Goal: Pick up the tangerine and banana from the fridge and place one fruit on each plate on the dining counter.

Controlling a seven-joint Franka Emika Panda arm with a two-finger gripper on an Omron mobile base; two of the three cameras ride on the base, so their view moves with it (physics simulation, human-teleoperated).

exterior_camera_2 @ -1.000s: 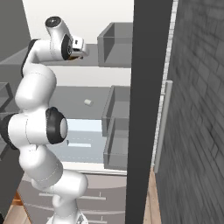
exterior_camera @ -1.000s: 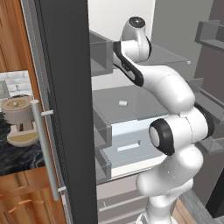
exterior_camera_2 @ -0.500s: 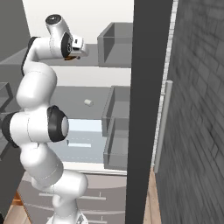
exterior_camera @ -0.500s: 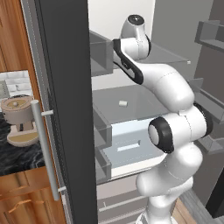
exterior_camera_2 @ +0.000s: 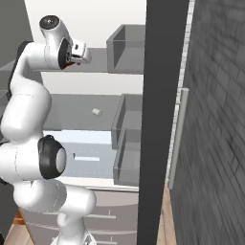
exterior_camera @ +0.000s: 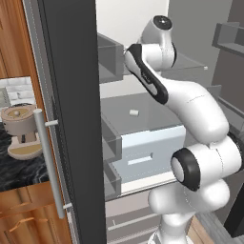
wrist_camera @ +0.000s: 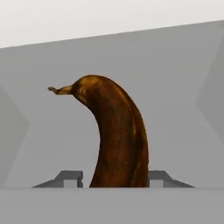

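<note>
The banana [wrist_camera: 116, 135], dark brown and curved, lies on a grey upper shelf [wrist_camera: 175, 87] of the open fridge [exterior_camera: 71, 119]. Its stem tip points to the left in the hand view. My gripper [wrist_camera: 114, 177] is shut on the banana's near end, with one fingertip [wrist_camera: 70, 177] on each side of the fruit. From the right base camera, my hand [exterior_camera_2: 76, 51] reaches in at the level of the upper shelf [exterior_camera_2: 95, 60]. The tangerine and the plates are out of view.
A tiny white block [exterior_camera: 134, 113] lies on the middle shelf, above the pale blue drawer [exterior_camera: 147, 152]. Grey door bins [exterior_camera_2: 127, 139] line the open door [exterior_camera_2: 158, 119]. A black marble counter [exterior_camera: 19, 167] with a beige object shows left of the fridge.
The jaws have come together from wide open onto the banana. The arm has moved, its elbow now lower.
</note>
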